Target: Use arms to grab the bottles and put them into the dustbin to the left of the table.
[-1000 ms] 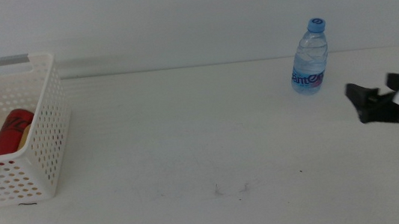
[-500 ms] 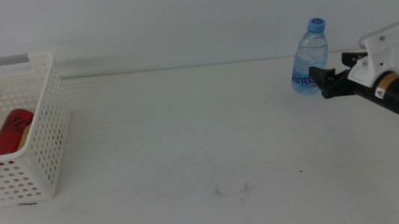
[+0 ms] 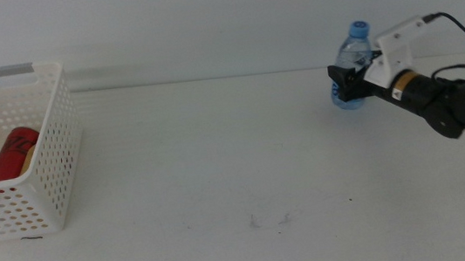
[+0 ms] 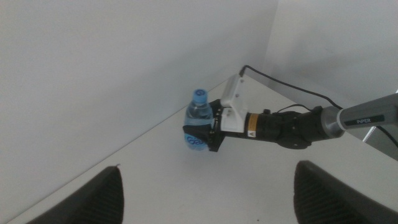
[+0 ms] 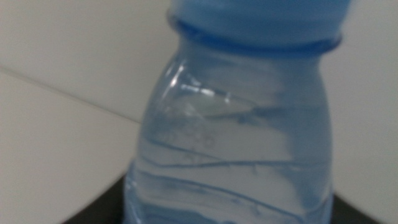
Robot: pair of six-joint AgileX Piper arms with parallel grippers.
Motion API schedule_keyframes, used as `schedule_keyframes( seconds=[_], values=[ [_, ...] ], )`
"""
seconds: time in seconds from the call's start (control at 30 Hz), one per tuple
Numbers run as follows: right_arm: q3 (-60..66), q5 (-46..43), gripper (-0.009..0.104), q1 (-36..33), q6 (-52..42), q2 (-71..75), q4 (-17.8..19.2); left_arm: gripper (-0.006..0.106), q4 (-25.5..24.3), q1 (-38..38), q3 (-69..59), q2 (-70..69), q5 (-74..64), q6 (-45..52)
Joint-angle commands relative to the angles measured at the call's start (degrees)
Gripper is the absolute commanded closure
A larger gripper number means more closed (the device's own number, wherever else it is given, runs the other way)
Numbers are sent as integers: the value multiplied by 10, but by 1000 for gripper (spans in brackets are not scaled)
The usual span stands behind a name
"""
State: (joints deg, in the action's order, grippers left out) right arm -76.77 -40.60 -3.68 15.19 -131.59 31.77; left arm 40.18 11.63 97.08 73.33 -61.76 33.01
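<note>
On the white desk (image 3: 219, 167), the right end effector (image 3: 346, 83) (off at the right edge a second ago) has reached the upright water bottle (image 3: 350, 57) far right, jaws open around its body, ready to close.

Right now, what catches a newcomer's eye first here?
The right gripper reaches in from the right, jaws around the upright water bottle at the table's far edge. At the left sits the white dustbin with a red can inside.
</note>
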Motion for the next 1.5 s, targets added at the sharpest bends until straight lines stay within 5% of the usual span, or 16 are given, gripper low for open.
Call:
schedule_keyframes(
  seconds=[0.0,0.03,0.4,0.5,0.6,0.73,0.9,1.1,1.3,1.47],
  values=[
    [-20,46,78,-23,6,9,38,7,1,3,1,-1,4,-3],
    [-27,59,99,-36,6,15,47,7,1,3,1,-1,4,-3],
    [-178,101,93,-212,76,-27,38,7,1,3,1,-1,4,-3],
    [-176,68,92,-230,52,-43,-50,7,1,3,1,-1,4,-3],
    [-174,52,88,-231,29,-47,-73,7,0,3,1,-1,4,-3],
    [-173,51,74,-231,29,-47,-46,7,1,3,1,-1,4,-3],
    [-163,35,42,-231,52,-44,13,7,1,3,1,-1,4,-3],
    [-160,36,38,-231,85,-43,17,7,1,3,1,-1,4,-3],
    [-160,40,22,-231,131,-43,64,7,1,3,1,-1,4,-3],
    [-160,71,21,-231,155,-37,89,7,1,3,1,-1,4,-3]
  ],
)
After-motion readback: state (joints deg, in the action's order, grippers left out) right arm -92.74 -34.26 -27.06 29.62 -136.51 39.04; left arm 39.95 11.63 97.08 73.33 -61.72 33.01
